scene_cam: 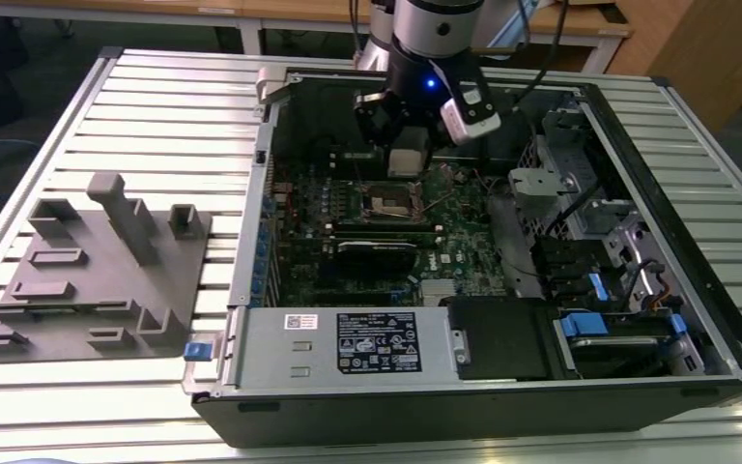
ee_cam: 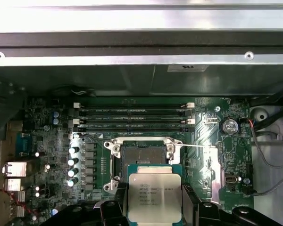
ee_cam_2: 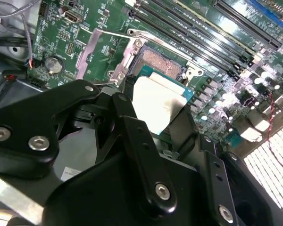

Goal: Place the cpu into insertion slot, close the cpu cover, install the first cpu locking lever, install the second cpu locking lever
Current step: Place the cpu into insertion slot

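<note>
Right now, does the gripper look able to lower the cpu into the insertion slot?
Probably yes. The gripper holds the cpu close by the insertion slot, whose dark centre lies bare. The cpu cover looks swung open to one side, and nothing sits between them.

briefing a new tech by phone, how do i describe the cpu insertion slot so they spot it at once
Look inside the open computer case, at the green circuit board. Close to the cpu held by the gripper sits the insertion slot. It is a small square with a dark centre and thin metal rim, unlike the long narrow black memory slots beside it.
</note>
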Tool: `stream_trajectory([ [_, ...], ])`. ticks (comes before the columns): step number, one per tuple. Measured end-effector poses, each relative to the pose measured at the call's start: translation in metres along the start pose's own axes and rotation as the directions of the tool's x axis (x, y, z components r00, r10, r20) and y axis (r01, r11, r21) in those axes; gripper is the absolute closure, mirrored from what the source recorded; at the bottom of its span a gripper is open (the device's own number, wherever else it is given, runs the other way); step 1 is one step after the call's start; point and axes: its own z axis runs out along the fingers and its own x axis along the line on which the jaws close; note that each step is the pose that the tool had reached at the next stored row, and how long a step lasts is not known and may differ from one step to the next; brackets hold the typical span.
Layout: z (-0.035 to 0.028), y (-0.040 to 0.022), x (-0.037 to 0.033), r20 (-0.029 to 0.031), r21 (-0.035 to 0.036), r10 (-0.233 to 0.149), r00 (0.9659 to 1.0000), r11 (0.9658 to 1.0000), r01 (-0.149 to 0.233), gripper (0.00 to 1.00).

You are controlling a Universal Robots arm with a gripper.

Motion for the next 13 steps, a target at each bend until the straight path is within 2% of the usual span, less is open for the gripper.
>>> stream_trajectory([
  [3,0.0044,-0.0004,0.0003,0.0001,-0.0001,0.000,1.0000,1.0000,0.000,0.46],
  [13,0.0046,-0.0004,0.0003,0.0000,0.0011,0.000,1.0000,1.0000,0.000,0.46],
])
